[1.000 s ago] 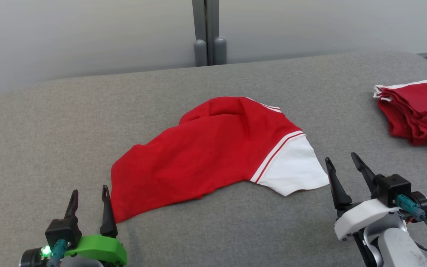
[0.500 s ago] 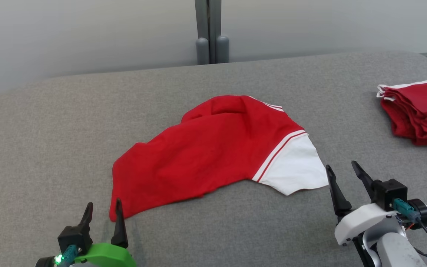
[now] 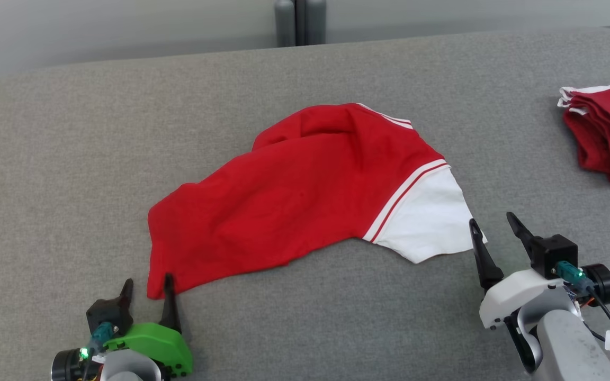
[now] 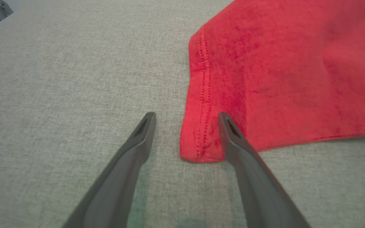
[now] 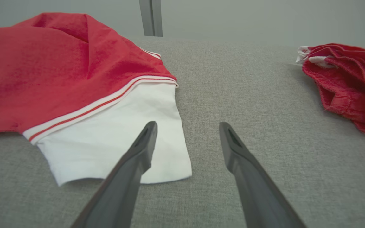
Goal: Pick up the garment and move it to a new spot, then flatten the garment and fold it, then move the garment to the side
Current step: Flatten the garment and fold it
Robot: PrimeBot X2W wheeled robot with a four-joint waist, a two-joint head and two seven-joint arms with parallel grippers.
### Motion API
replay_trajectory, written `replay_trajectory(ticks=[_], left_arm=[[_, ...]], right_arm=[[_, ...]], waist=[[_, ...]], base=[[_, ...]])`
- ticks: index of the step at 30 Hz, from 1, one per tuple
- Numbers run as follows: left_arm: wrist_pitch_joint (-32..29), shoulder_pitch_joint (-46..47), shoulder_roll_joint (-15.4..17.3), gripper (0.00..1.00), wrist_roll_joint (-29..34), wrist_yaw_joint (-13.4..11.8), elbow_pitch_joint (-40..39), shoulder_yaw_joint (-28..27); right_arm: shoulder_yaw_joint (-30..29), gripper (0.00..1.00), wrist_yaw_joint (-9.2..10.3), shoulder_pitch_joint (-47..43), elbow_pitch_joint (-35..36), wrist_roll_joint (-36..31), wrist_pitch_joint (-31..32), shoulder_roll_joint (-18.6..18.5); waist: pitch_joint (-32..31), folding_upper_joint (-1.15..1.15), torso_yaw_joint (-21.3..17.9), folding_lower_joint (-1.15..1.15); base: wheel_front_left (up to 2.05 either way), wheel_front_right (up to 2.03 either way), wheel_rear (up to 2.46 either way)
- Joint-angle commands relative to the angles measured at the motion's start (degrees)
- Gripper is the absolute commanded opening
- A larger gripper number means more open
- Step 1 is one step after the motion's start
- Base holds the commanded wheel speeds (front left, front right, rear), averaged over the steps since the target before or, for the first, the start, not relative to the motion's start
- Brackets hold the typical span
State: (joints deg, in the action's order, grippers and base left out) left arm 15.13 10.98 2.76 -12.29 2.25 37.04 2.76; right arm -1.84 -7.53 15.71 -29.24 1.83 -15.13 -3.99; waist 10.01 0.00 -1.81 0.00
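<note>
A red garment [image 3: 294,198] with a white sleeve end and red-and-white stripes lies loosely spread in the middle of the grey padded surface [image 3: 72,159]. My left gripper [image 3: 147,281] is open at the garment's near-left corner [image 4: 198,148]; in the left wrist view that corner lies between the two fingers, close to the right one. My right gripper [image 3: 493,222] is open beside the white sleeve end [image 5: 116,139], its left finger over the sleeve's near edge, its right finger over bare grey fabric.
A pile of folded red cloth with white trim [image 3: 609,132] lies at the far right edge of the surface, also seen as the red pile [image 5: 347,82]. A grey post [image 3: 299,21] stands behind the surface against the pale wall.
The head camera has tilted down, shifting the whole picture up. My left gripper has drawn in to the garment's near-left corner. The right gripper has crept closer to the white sleeve end.
</note>
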Motion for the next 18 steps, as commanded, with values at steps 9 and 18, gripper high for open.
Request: replay_trajectory(ticks=[9,18], left_arm=[[-0.3,3.1,0.2,1.0,0.6,0.2,5.1,1.2],[-0.5,2.5,0.1,1.0,-0.4,0.9,5.7,4.1]], right_arm=[[-2.3,1.0,0.09,3.1,-4.3,-3.7,0.0,0.6],[-4.0,1.0,0.09,4.1,-12.2,-7.6,0.1,1.0]], waist=[[3.4,0.0,0.4,0.0],[3.8,0.0,1.4,0.0]], base=[[0.0,0.0,0.0],[0.0,0.0,0.0]])
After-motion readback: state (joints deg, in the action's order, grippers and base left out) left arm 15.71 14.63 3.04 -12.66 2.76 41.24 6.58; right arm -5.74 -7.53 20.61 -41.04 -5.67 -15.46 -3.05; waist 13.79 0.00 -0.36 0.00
